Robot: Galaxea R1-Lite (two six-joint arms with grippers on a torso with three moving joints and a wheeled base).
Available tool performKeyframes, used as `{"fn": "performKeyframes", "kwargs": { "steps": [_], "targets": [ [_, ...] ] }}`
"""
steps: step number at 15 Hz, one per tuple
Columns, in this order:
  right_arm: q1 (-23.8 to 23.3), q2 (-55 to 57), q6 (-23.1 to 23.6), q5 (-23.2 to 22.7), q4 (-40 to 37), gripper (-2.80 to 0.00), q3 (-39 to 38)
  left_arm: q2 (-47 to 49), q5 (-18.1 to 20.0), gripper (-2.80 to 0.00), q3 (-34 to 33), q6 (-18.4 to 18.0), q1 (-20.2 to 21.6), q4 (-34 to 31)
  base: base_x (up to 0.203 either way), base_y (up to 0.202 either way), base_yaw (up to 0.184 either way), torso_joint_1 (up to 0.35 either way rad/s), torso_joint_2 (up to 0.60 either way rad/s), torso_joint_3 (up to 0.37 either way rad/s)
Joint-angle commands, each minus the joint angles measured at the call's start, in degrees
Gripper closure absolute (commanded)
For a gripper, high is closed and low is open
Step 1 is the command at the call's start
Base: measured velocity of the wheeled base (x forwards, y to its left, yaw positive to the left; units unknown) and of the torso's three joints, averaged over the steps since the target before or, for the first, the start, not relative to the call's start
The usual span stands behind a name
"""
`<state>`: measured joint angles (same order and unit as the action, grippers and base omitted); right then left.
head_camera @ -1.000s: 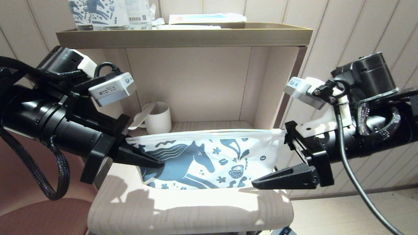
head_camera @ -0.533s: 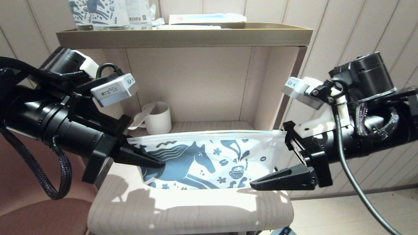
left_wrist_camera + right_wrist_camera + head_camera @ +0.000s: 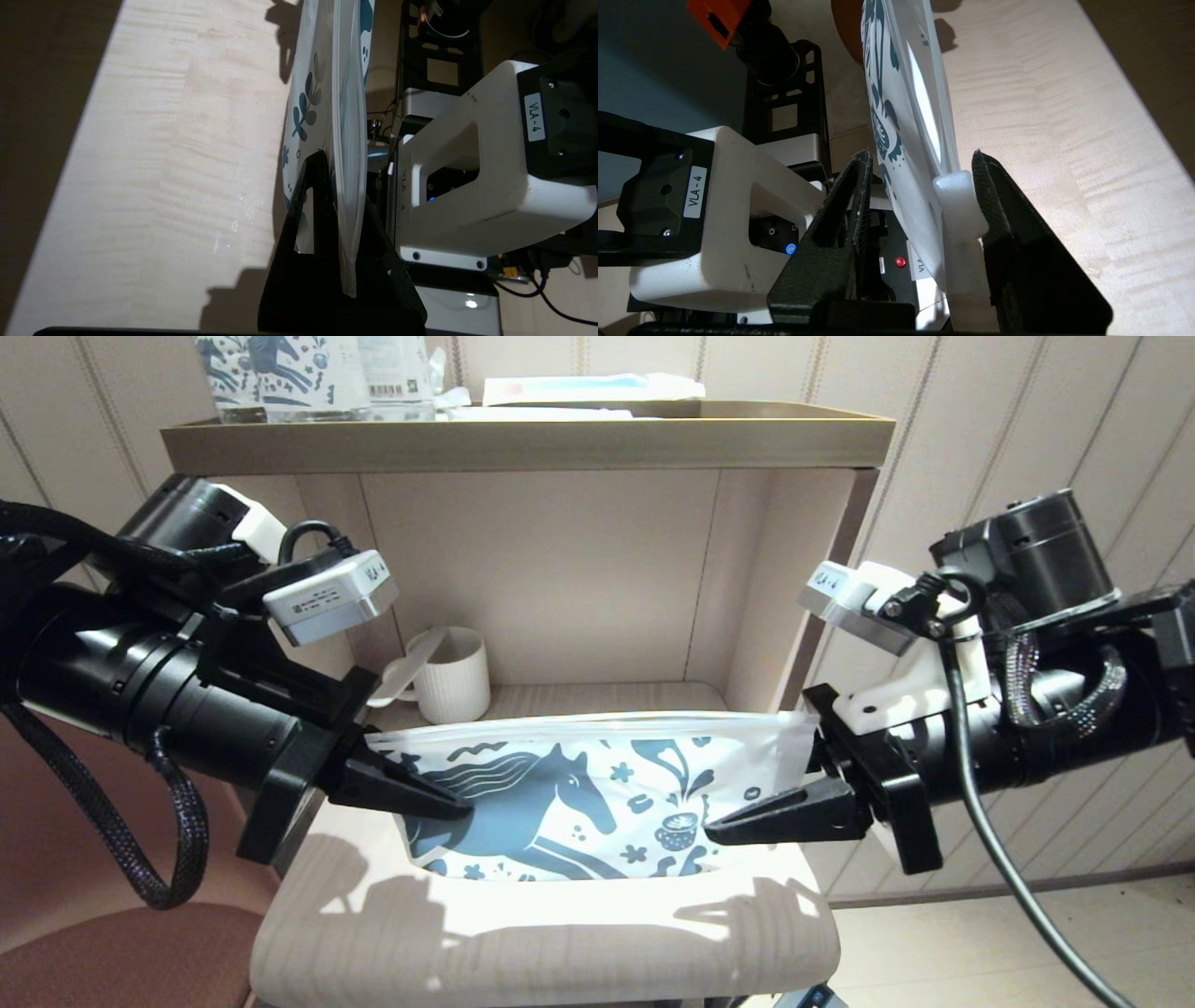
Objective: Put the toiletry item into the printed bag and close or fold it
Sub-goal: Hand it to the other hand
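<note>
The printed bag (image 3: 579, 793) (image 3: 310, 93) (image 3: 882, 93) hangs upright over the light tabletop (image 3: 541, 933), its horse print facing me. My left gripper (image 3: 457, 803) (image 3: 343, 177) is shut on the bag's left end. At the right end, my right gripper (image 3: 747, 803) (image 3: 920, 156) is open and straddles the bag. The white slider tab (image 3: 959, 205) rests against one finger, and the other finger stands clear of the bag. The toiletry item (image 3: 400, 674) leans against the ribbed white mug (image 3: 453, 672) in the niche behind.
The niche's side walls and top shelf (image 3: 523, 439) close in behind the bag. Upright horse-printed packs (image 3: 271, 373) and a flat box (image 3: 588, 387) stand on that shelf. A red-brown seat (image 3: 121, 952) is at lower left.
My right gripper's jaws have narrowed round the bag's right end, the lower finger rising toward it. The left gripper and the bag have hardly moved.
</note>
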<state>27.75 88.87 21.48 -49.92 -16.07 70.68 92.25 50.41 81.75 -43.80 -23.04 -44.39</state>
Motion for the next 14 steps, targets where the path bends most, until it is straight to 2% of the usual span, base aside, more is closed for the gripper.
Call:
{"fn": "performKeyframes", "kwargs": {
  "steps": [1,14],
  "targets": [
    [1.0,-0.2,0.1,-0.3,-0.1,0.00,0.1,0.7,0.5,0.00,-0.3,-0.6,-1.0,-0.3,0.000,0.000,0.000,0.000,0.00,0.000],
    [1.6,-1.0,0.1,-0.2,-0.2,0.00,-0.4,1.0,0.4,0.00,-0.2,-0.8,-1.4,-0.2,0.000,0.000,0.000,0.000,0.00,0.000]
  ]
}}
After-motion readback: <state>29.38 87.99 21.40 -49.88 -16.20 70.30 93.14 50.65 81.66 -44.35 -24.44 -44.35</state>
